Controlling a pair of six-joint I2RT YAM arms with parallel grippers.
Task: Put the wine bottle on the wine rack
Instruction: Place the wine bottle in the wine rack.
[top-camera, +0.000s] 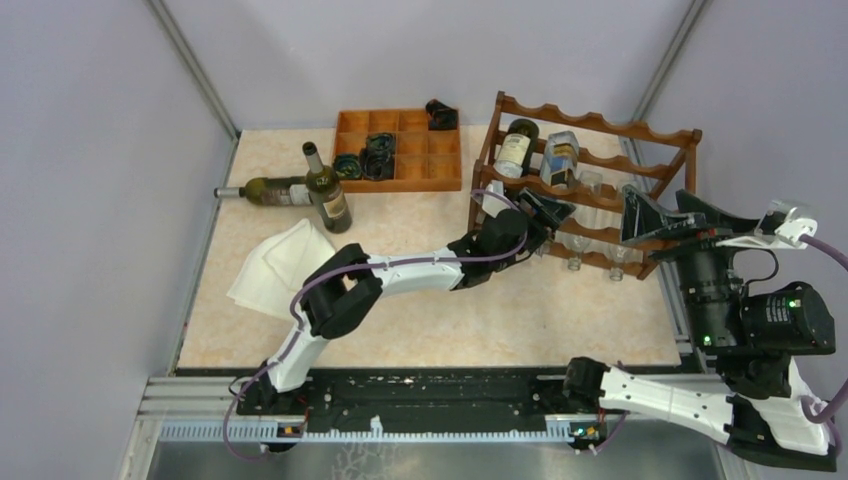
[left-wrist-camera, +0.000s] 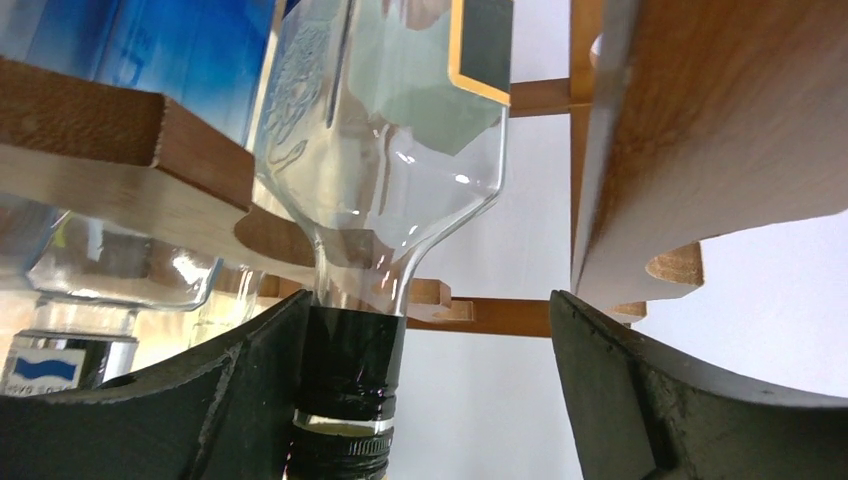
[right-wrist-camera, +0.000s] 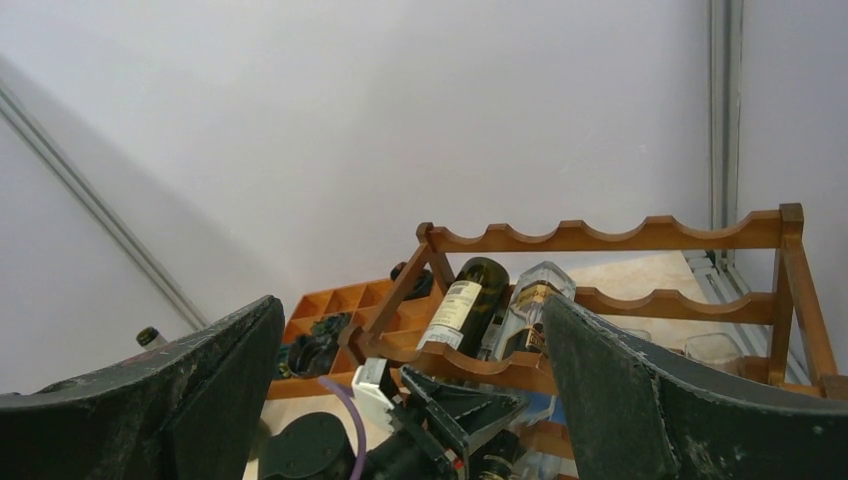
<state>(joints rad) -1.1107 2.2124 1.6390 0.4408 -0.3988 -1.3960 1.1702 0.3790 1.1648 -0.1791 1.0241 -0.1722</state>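
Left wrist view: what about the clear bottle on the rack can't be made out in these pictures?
- Left wrist: clear bottle body cut off by top edge, cap by bottom edge.
- Top view: its neck hidden behind the left gripper.
- Right wrist: lower wine rack tiers hidden by the left arm.

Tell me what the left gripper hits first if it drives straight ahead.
Most likely the clear glass bottle with the black foil neck: its neck sits inside the open left gripper, and its shoulder widens just ahead. The reddish-brown wooden wine rack stands right of that line.
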